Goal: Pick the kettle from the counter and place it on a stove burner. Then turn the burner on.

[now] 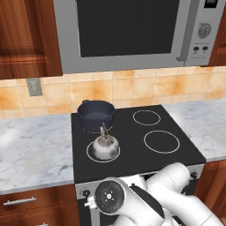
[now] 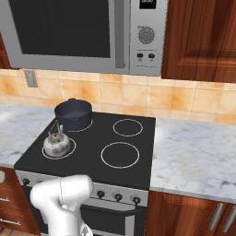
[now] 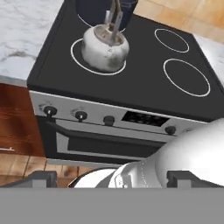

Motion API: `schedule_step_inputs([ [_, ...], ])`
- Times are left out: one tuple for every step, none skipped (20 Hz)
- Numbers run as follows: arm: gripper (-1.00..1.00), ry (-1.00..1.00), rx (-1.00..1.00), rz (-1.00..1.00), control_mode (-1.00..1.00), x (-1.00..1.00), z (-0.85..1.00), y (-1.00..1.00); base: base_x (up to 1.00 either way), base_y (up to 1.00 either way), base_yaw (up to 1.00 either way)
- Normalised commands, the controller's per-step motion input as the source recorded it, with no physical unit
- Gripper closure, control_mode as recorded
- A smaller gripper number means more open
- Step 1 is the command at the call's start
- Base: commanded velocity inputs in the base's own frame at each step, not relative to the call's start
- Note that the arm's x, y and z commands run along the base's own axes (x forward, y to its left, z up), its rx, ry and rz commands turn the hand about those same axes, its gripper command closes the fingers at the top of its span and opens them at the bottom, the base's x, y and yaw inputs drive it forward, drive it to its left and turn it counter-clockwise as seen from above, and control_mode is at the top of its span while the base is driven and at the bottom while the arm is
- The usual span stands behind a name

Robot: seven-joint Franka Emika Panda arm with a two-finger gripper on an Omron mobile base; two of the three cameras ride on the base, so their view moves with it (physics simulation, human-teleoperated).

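Observation:
The silvery-white kettle [image 1: 105, 147] [image 2: 56, 144] [image 3: 105, 47] stands upright inside the front left stove burner [image 1: 88, 154] [image 3: 76, 56], a thin white ring in the black glass cooktop [image 1: 132, 141]. Its arched handle points up. My gripper [image 3: 113, 178] hangs low in front of the oven, below the knob row and well short of the kettle. Its dark fingertips [image 3: 42, 177] stand wide apart, open, with nothing held. The white marble counter [image 1: 31, 150] [image 2: 193, 156] flanks the cooktop on both sides.
A dark blue-grey pot [image 1: 96, 115] [image 2: 73, 114] sits on the back left burner, just behind the kettle. Several control knobs [image 3: 80, 115] [image 2: 118, 197] line the stove front above the oven door [image 3: 109, 144]. The two right burners [image 1: 161, 141] are bare. A microwave [image 1: 128, 31] hangs overhead.

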Motion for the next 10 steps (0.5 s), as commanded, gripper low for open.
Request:
schedule_step_inputs([
  [-1.00, -0.07, 0.03, 0.01, -1.00, -0.36, -1.00, 0.00, 0.00, 0.00, 0.00],
  [-1.00, -0.09, 0.05, 0.01, -1.00, -0.28, -1.00, 0.00, 0.00, 0.00, 0.00],
  [-1.00, -0.13, 0.05, 0.01, -1.00, -0.21, -1.00, 0.00, 0.00, 0.00, 0.00],
  [-1.00, -0.17, 0.03, 0.03, -1.00, -0.17, -1.00, 0.00, 0.00, 0.00, 0.00],
  [-1.00, -0.23, 0.04, 0.04, -1.00, -0.21, -1.00, -0.04, 0.00, 0.00, 0.00],
  [-1.00, -0.29, 0.05, 0.06, -1.00, -0.22, -1.00, -0.07, 0.00, 0.00, 0.00],
  [-1.00, -0.30, 0.06, 0.09, -1.00, -0.20, -1.00, -0.04, 0.00, 0.00, 0.00],
  [-1.00, -0.34, 0.06, 0.11, -1.00, -0.05, -1.00, 0.00, 0.00, 0.00, 0.00],
  [-1.00, -0.43, 0.06, 0.13, -1.00, 0.00, -1.00, 0.00, 0.00, 0.00, 0.00],
  [-1.00, -0.44, 0.08, 0.15, -1.00, 0.00, -0.99, 0.00, 0.00, 0.00, 0.00],
])
